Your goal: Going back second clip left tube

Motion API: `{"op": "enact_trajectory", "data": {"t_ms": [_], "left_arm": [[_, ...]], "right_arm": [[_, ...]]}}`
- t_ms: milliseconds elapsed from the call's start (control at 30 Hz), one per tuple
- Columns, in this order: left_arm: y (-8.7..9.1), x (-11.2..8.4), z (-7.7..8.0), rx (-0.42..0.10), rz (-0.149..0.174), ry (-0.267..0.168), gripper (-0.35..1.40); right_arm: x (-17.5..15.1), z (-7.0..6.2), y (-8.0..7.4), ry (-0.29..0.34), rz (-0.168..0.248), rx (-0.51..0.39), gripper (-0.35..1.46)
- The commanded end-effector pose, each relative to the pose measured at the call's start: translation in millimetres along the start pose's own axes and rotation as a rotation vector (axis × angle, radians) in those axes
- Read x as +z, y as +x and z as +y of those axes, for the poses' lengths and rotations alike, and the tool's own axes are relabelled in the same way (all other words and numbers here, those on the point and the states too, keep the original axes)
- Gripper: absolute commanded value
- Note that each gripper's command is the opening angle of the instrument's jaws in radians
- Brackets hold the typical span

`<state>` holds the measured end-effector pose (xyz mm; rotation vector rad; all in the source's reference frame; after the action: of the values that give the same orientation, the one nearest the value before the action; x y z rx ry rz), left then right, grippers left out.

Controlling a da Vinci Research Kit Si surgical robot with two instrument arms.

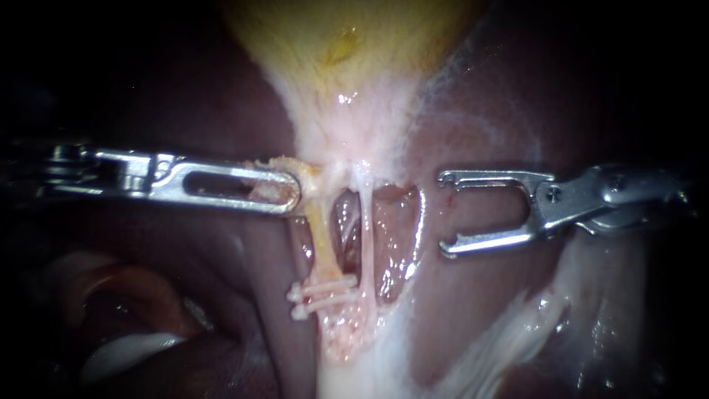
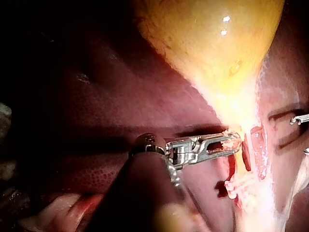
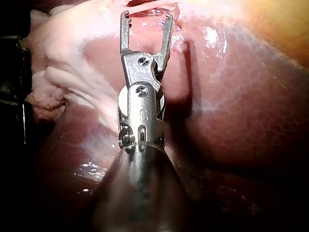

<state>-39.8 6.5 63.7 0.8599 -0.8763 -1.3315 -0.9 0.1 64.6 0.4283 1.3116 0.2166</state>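
Note:
My left instrument (image 1: 294, 191) comes in level, its slotted jaws shut on pale tissue at the narrow lower end of the yellow gallbladder (image 1: 347, 44). Below that grip run two thin tubes: a yellowish left tube (image 1: 320, 240) and a whitish right tube (image 1: 365, 233). Two white clips (image 1: 325, 292) lie close together across the lower part of the left tube. My right instrument (image 1: 445, 213) stands to the right of the tubes, apart from them, with its jaws wide open and empty. In the right wrist view the open jaws (image 3: 146, 18) hold nothing. In the left wrist view the left instrument (image 2: 232, 142) grips tissue above the clips (image 2: 240, 183).
Dark red liver (image 1: 502, 295) surrounds the tubes, with a hollow window of tissue (image 1: 395, 244) just right of the right tube. White glistening tissue (image 1: 502, 347) runs along the lower right. A pale fold (image 1: 125, 351) lies at the lower left.

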Motion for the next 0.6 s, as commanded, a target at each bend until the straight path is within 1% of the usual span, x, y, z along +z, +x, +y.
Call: {"op": "enact_trajectory", "data": {"t_ms": [33, 133, 333, 500, 600], "left_arm": [[0.0, 0.2, 0.1, 0.001, -0.002, -0.002, -0.35], [-0.1, 1.4, 0.9, 0.003, -0.01, -0.005, -0.35], [-0.1, 3.5, 2.3, 0.01, -0.005, -0.01, -0.35], [-0.3, 4.0, 3.1, 0.013, 0.001, -0.012, -0.35], [-0.4, 4.1, 3.3, 0.013, 0.001, -0.012, -0.35]], "right_arm": [[0.1, -0.1, -0.1, 0.001, 0.0, 0.0, 0.5], [0.0, -0.2, 0.0, 0.001, 0.0, 0.0, 0.5], [0.0, -0.3, 0.0, 0.001, 0.0, 0.0, 0.5], [0.0, -0.4, 0.1, -0.001, -0.001, 0.0, 0.5], [0.0, -0.4, 0.1, -0.001, -0.001, 0.0, 0.5]]}}
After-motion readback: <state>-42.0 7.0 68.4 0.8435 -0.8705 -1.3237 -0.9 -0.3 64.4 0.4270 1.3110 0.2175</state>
